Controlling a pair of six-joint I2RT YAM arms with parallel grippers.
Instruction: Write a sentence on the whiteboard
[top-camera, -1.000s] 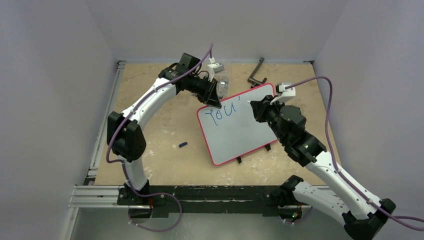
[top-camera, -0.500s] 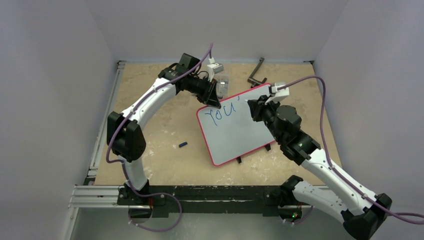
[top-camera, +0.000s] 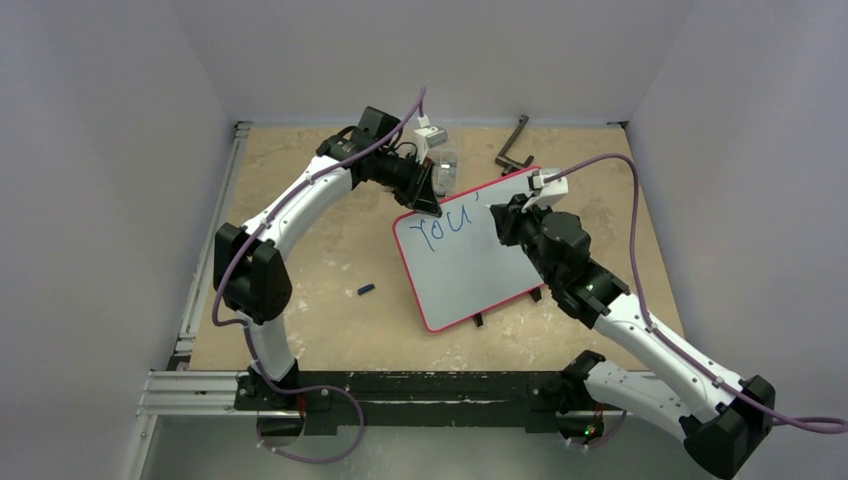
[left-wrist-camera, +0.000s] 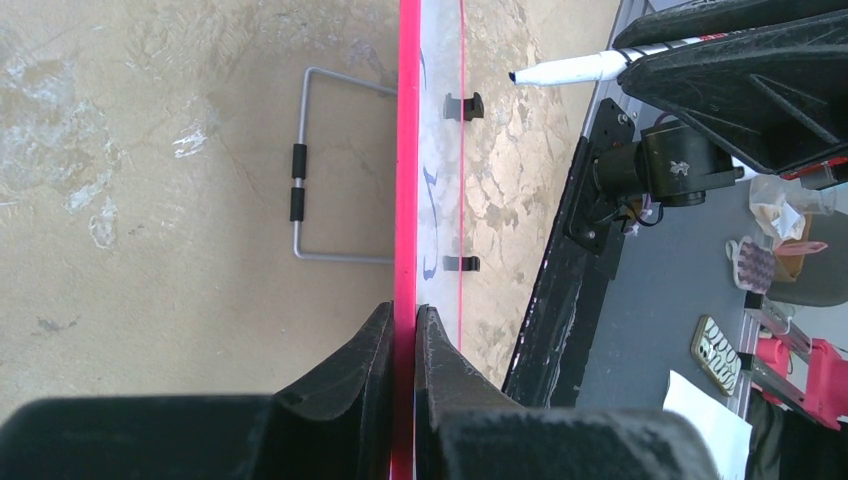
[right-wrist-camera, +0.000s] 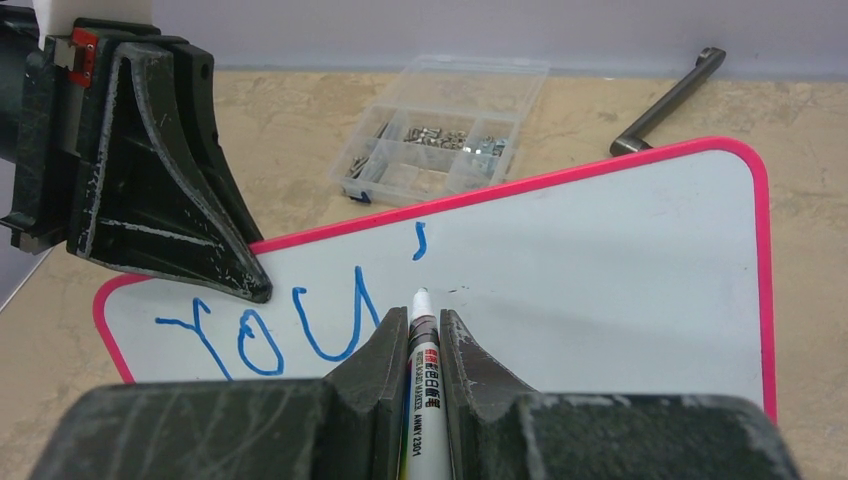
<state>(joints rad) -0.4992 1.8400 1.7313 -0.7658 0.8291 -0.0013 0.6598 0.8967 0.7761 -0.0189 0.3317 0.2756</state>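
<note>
The right end effector (right-wrist-camera: 416, 318) is closed narrowly on a marker (right-wrist-camera: 421, 350). The marker's tip is close to the whiteboard (top-camera: 470, 270), just right of the blue writing (top-camera: 445, 232) "YOU'". The left end effector (left-wrist-camera: 405, 322) pinches the board's red frame. The whiteboard sits near the middle of the bench (top-camera: 320, 250).

The whiteboard (right-wrist-camera: 620, 270) lies ahead of the right gripper (right-wrist-camera: 418, 318), whose marker (right-wrist-camera: 422, 400) tip is held just off it, just right of the sentence (right-wrist-camera: 290, 325). The left gripper (left-wrist-camera: 405, 318) clamps the board's edge at left; the parts box (right-wrist-camera: 445, 125) lies beyond.
</note>
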